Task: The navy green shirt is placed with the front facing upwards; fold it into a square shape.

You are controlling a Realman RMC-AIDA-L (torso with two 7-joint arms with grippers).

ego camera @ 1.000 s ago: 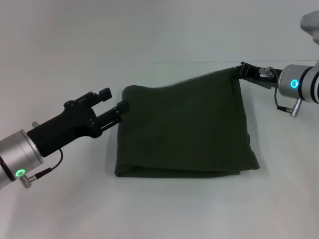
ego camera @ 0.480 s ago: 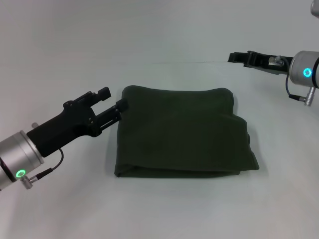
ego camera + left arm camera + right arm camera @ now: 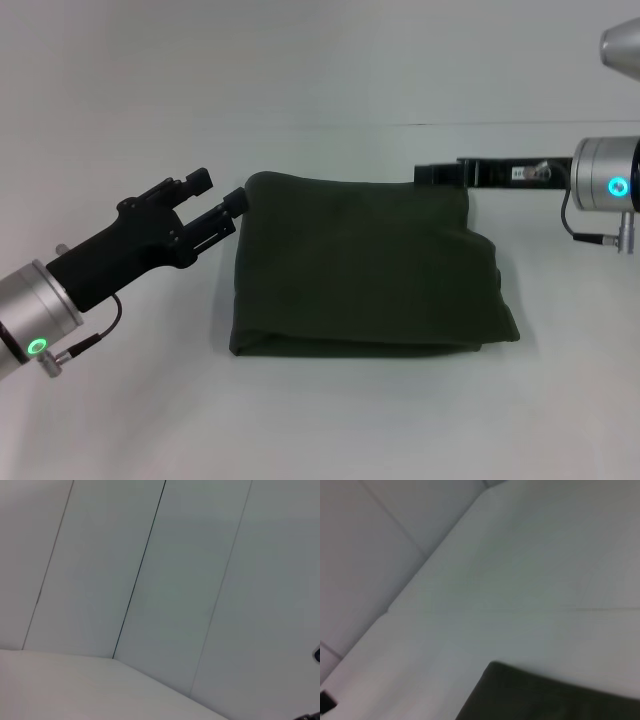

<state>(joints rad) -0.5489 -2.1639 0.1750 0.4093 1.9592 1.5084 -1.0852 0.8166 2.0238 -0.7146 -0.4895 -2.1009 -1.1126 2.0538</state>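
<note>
Dark olive cloth, the navy green shirt (image 3: 365, 268), lies folded into a rough square block in the middle of the pale surface (image 3: 330, 420). The left gripper (image 3: 218, 192) sits at the block's far left corner with its fingers parted, one fingertip just beside the cloth. The right gripper (image 3: 428, 173) hovers at the far right corner; its fingers are half open and closing. A corner of the shirt (image 3: 545, 697) shows in the right wrist view.
</note>
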